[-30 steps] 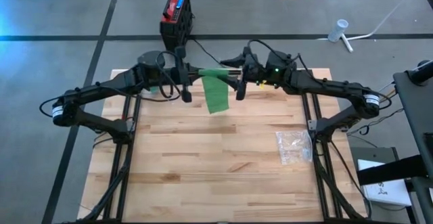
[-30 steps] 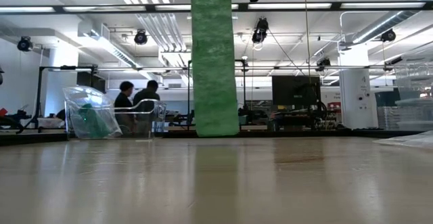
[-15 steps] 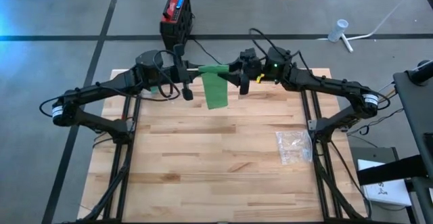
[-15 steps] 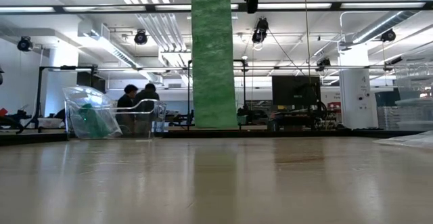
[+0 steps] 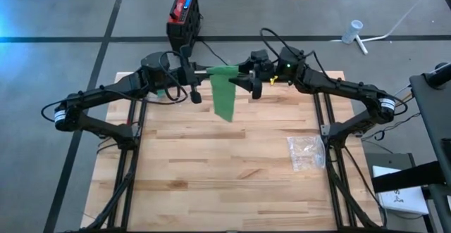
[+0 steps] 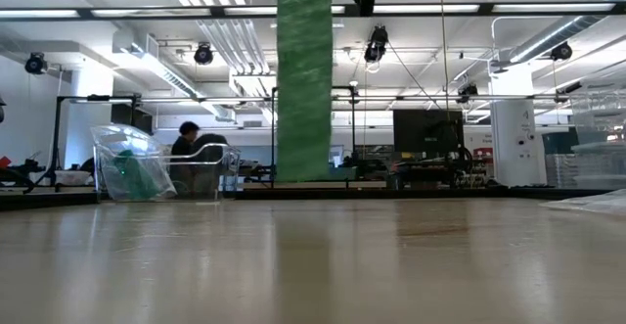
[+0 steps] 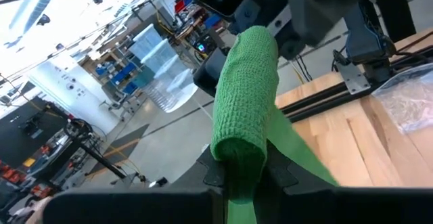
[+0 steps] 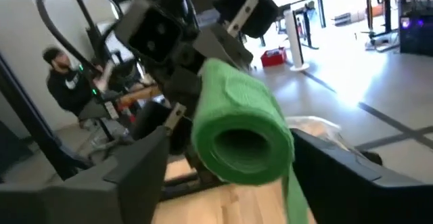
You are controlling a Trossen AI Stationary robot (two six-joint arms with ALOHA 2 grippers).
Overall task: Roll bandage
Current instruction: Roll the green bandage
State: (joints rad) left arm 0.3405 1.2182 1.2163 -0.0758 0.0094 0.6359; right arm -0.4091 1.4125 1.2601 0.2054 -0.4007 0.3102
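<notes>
Green woven bandage (image 5: 224,92) roll, clamped by left gripper (image 5: 196,72), sits between right gripper's (image 5: 244,77) spread fingers, tail hanging flat.

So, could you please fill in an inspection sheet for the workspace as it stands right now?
Surface: wooden table, mostly bare.
Job's things: green bandage, roll held above the far edge, loose tail hanging down.
Clutter: clear plastic bag near the right side.
Grippers: left gripper shut on the roll's end; right gripper open, fingers either side of the roll's other end.
Cables: black leads run from the red-and-black box on the floor.
Surroundings: person seated behind; workshop benches.
</notes>
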